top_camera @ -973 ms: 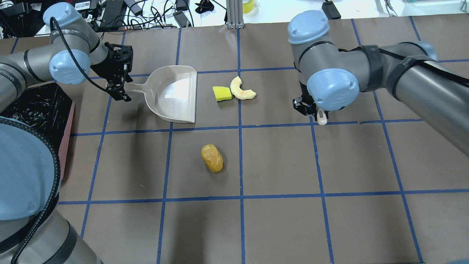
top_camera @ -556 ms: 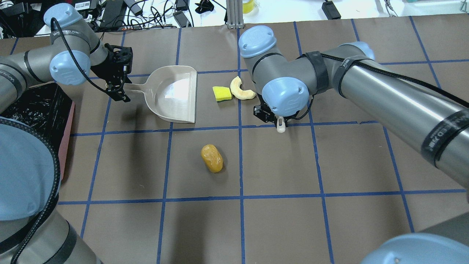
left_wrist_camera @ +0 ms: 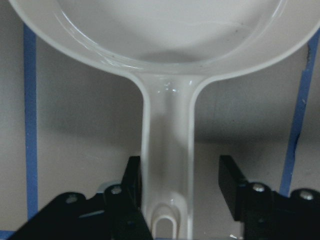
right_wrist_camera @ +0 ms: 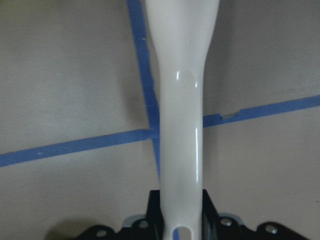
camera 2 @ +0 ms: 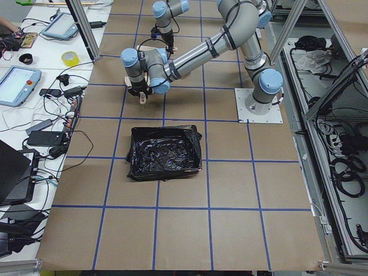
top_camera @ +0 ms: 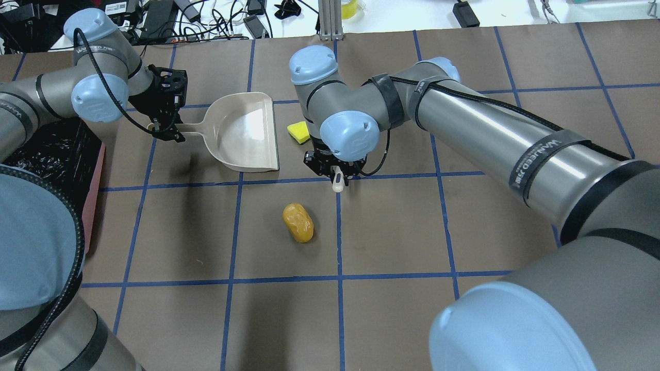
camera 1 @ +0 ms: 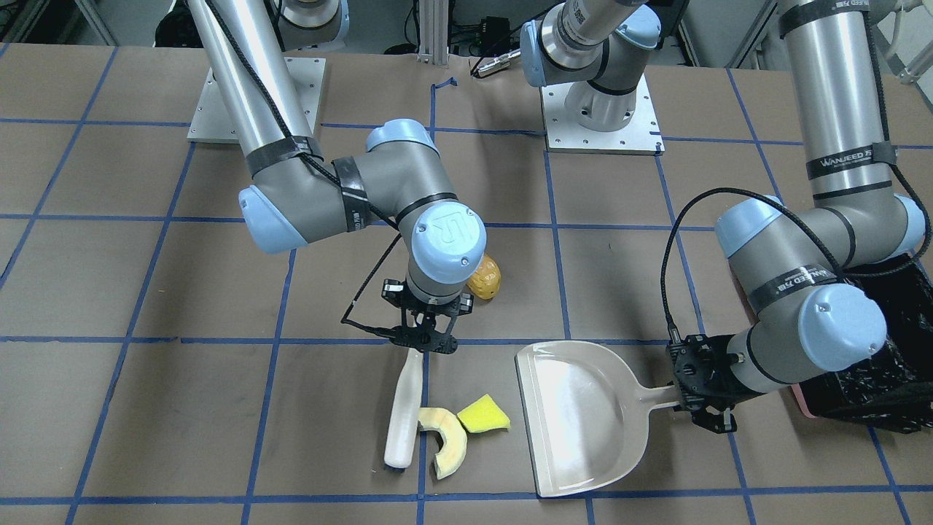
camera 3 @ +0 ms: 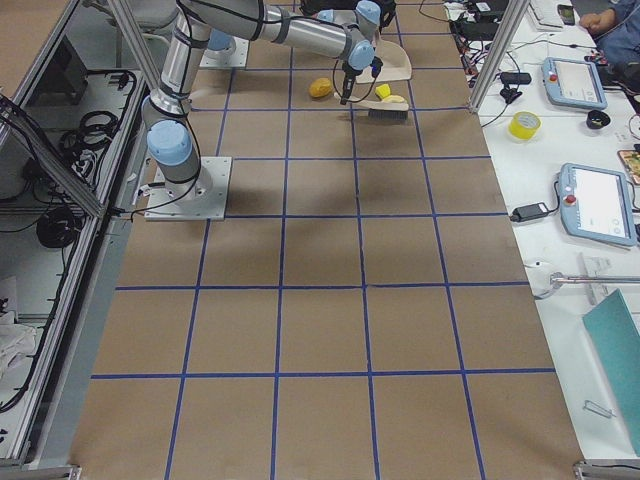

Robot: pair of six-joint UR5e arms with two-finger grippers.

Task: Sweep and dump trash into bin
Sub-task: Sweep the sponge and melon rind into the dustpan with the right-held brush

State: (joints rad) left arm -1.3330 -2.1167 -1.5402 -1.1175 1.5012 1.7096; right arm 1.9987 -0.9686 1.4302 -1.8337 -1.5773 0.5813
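Observation:
My left gripper (top_camera: 167, 131) straddles the handle of the cream dustpan (top_camera: 247, 131). In the left wrist view one finger (left_wrist_camera: 132, 180) touches the handle and the other stands a little apart. My right gripper (camera 1: 426, 343) is shut on the white brush (camera 1: 403, 415), whose head rests against the cream crescent slice (camera 1: 446, 441). The yellow-green wedge (camera 1: 485, 413) lies beside the slice, just short of the pan's mouth. The right arm hides the slice in the overhead view. The tan potato-like lump (top_camera: 298, 222) lies alone nearer the robot. The bin (top_camera: 51, 149) stands at the left edge.
The brown table has blue tape grid lines. Cables and devices lie beyond the far edge (top_camera: 206, 20). The right arm's elbow (top_camera: 314, 64) hangs over the table's middle. The two arm bases (camera 1: 598, 109) are bolted on the robot's side.
My right arm has swept left with the brush, pushing the crescent slice and the wedge toward the dustpan. The dustpan has turned slightly. The lump has not moved.

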